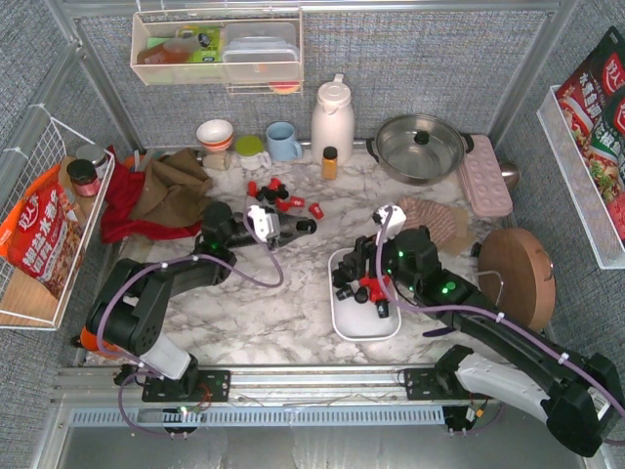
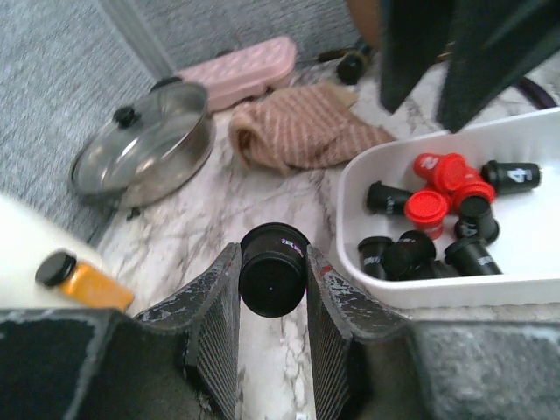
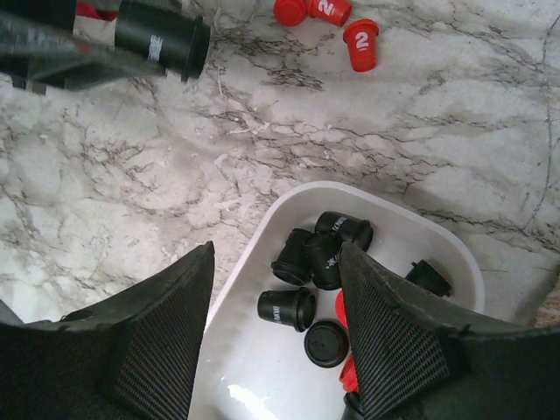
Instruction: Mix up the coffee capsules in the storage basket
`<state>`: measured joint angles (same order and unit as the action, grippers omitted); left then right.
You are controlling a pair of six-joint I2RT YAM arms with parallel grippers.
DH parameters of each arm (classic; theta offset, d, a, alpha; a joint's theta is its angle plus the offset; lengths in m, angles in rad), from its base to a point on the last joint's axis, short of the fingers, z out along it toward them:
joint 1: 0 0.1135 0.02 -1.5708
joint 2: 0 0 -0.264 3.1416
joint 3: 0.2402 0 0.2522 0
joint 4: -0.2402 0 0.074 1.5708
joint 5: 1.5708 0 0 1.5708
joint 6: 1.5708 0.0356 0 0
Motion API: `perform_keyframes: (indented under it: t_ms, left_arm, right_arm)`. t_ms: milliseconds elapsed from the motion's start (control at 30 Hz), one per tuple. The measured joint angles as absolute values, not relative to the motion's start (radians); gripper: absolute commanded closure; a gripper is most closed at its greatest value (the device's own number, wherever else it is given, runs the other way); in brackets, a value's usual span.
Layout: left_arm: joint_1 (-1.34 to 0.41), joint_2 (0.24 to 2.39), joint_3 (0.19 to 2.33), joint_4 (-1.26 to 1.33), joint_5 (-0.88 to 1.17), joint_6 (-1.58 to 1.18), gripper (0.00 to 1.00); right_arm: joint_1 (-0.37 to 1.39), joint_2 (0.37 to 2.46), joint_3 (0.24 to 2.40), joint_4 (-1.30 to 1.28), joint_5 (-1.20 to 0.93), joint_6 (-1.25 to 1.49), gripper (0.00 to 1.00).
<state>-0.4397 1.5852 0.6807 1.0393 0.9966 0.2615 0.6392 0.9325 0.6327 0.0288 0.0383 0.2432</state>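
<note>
The white storage basket (image 1: 363, 322) sits at centre, holding several black and red coffee capsules (image 1: 361, 286). More red and black capsules (image 1: 278, 191) lie loose on the marble behind it. My left gripper (image 1: 293, 227) is shut on a black capsule (image 2: 273, 269), held above the table left of the basket (image 2: 525, 262). My right gripper (image 3: 276, 254) is open and empty, hovering over the basket's (image 3: 254, 367) left end with black capsules (image 3: 289, 306) below its fingers. The right wrist view also shows the left gripper's black capsule (image 3: 162, 39) and red capsules (image 3: 360, 42) beyond.
A lidded steel pot (image 1: 420, 147), pink box (image 1: 485, 176), white jug (image 1: 332, 119), amber bottle (image 1: 330, 162) and blue mug (image 1: 283, 142) stand at the back. A striped cloth (image 1: 435, 220) and wooden board (image 1: 516, 277) lie right; red and brown cloths (image 1: 161, 195) left.
</note>
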Motion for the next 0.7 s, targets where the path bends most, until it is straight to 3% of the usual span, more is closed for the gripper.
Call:
perform_keyframes:
  t_ms: [333, 700]
  left_arm:
    - [-0.519, 1.57, 0.664, 1.074, 1.095, 0.394, 0.72]
    - [-0.566, 1.563, 0.668, 0.989, 1.093, 0.497, 0.74]
  right_arm:
    - [0.639, 0.973, 0.67, 0.086, -0.013, 0.392, 0.2]
    - [0.639, 1.069, 0.698, 0.189, -0.091, 0.514, 0.09]
